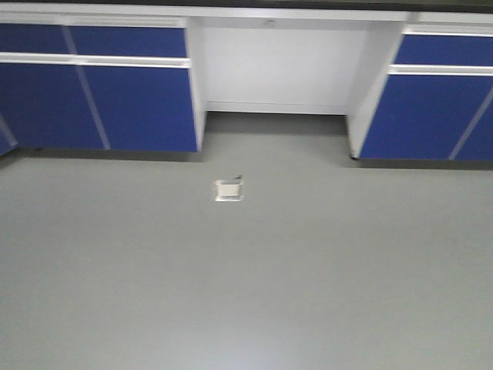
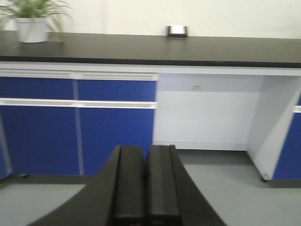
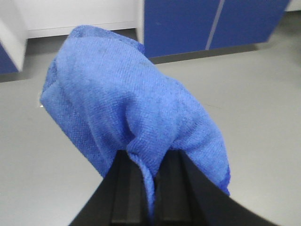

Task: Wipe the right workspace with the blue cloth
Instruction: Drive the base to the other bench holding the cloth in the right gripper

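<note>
The right pincer point(image 3: 146, 165) is clamped on the blue cloth point(image 3: 127, 103), which bunches over its jaws above the grey floor point(image 3: 263, 94), short of the blue cabinets point(image 3: 188, 23). The left pincer point(image 2: 145, 153), closed on nothing, faces the right workspace point(image 2: 141, 49), a black surface bearing a small white-faced block point(image 2: 177, 31) and a potted plant point(image 2: 32, 21). The approach appears to be the step in hand, with wiping not yet begun. Next, the cloth needs lifting over the edge and pressing flat.

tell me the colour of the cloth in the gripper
The cloth is bright blue; right wrist view.
</note>
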